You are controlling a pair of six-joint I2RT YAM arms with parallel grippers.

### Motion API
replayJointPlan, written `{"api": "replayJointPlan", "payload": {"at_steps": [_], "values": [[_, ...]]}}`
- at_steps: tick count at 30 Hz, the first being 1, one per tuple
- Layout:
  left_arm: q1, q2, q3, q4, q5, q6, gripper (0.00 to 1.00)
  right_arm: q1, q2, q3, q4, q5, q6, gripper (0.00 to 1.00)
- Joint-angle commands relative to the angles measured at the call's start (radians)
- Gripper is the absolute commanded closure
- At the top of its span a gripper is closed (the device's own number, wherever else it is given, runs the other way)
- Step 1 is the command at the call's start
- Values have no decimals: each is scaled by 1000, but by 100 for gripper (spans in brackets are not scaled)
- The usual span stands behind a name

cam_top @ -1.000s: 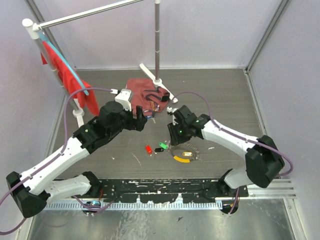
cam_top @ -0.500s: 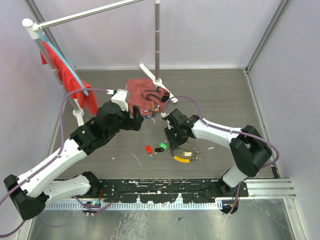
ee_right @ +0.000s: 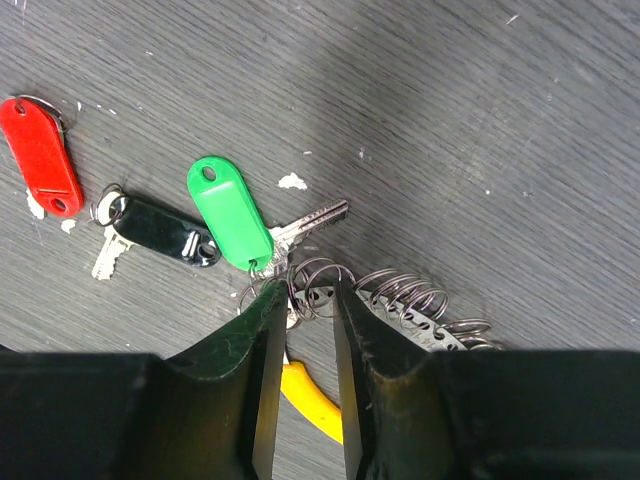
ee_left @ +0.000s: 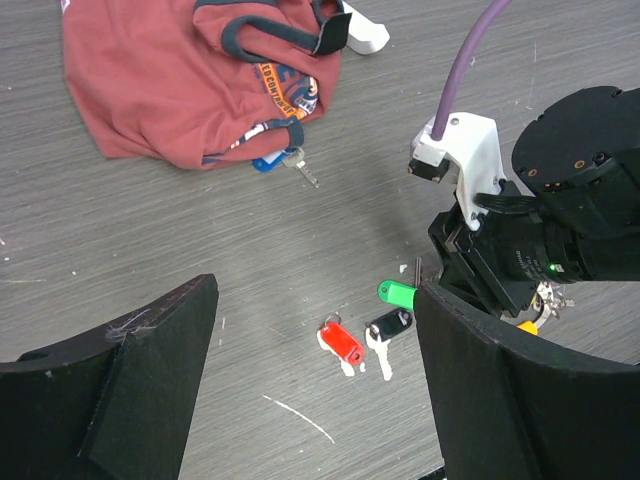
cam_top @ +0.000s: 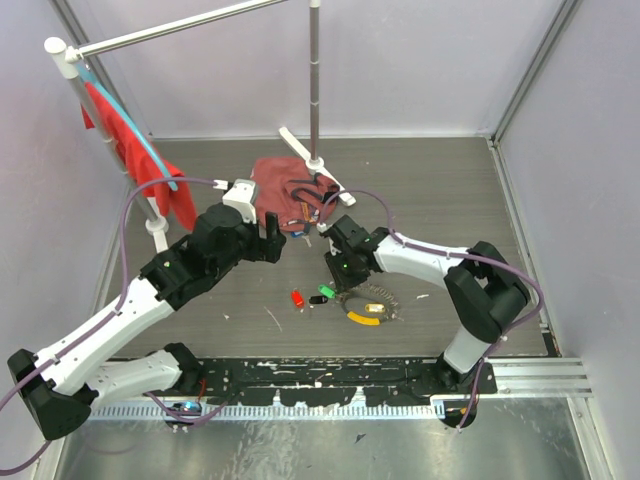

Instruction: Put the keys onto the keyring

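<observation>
Right claw [ee_right: 308, 292] narrowed astride the end coil of the keyring [ee_right: 410, 300], which lies flat on the worktop [ee_right: 450, 120] touching the green key [ee_right: 228, 212]; grip not determinable. Left claw [ee_left: 312, 300] spread high above the bare worktop.

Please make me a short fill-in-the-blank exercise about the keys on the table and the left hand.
1. The black-tagged key lies between the red tag and the ____ tag.
2. The key beside the red shirt has a ____ tag.
3. The left hand is not shut but ____.
Missing words: green; blue; open.
</observation>
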State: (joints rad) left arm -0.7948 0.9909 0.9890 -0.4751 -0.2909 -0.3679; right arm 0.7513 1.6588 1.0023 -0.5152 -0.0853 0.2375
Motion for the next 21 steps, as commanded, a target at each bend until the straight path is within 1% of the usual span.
{"api": "replayJointPlan", "payload": {"at_steps": [1, 11, 14, 17, 21], "values": [[2, -18, -11, 9, -20, 11, 14, 9, 0, 34, 21, 16, -11, 69], [3, -12, -11, 11, -22, 11, 13, 16, 23, 45, -6, 39, -12, 76], [2, -16, -13, 10, -26, 14, 13, 19, 21, 46, -13, 40, -14, 85], [2, -22, -13, 8, -28, 14, 13, 21, -8, 45, -10, 31, -8, 99], [3, -38, -19, 17, -28, 0, 13, 21, -82, 41, 2, 30, -3, 99]]}}
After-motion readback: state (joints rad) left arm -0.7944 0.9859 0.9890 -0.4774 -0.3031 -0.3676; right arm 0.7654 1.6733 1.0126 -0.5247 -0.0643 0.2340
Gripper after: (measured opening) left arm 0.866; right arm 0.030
